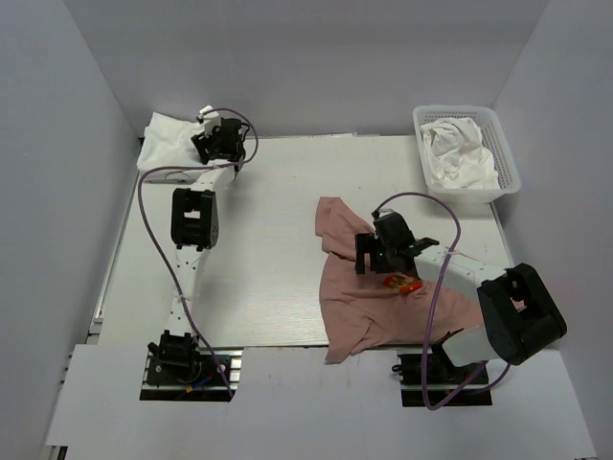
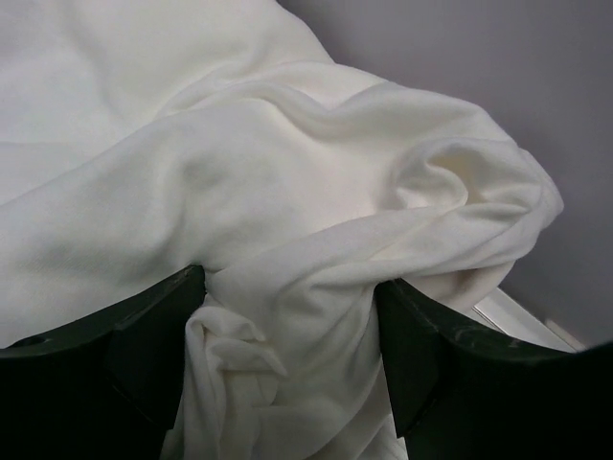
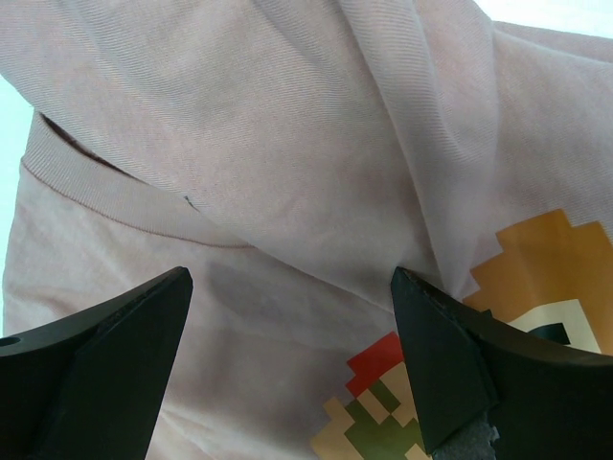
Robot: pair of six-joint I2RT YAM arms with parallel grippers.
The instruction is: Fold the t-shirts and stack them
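Shirts sit in three places on the tabletop (image 1: 268, 268). The dusty-pink t-shirt (image 1: 350, 311) lies crumpled on the right side, its near edge reaching the front of the board, with its pixel-art print (image 1: 402, 283) showing just beside my right arm. One white t-shirt (image 1: 163, 139) lies folded in the far left corner against the wall. More white cloth (image 1: 460, 153) is heaped in the white basket (image 1: 514, 177) at the far right corner.

My left arm is stretched out to that far left corner, and the left tool (image 1: 218, 142) sits at the edge of the white t-shirt. From the left wrist, its dark fingers (image 2: 115, 355) stand well apart, and a rolled ridge of white cloth (image 2: 287, 287) fills the gap and touches both inner faces. I cannot tell whether that ridge is actually pinched or only lying between them.

The right tool (image 1: 369, 251) is over the upper middle of the pink t-shirt. From the right wrist, its jaws are spread fully wide with nothing caught between them. The pink cloth (image 3: 239, 115) lies beneath, with a fold running diagonally across it. I can see the ribbed neckline (image 3: 105, 196) to the left, and the red, green and orange print (image 3: 383, 402) sits by the right-hand finger (image 3: 450, 364).
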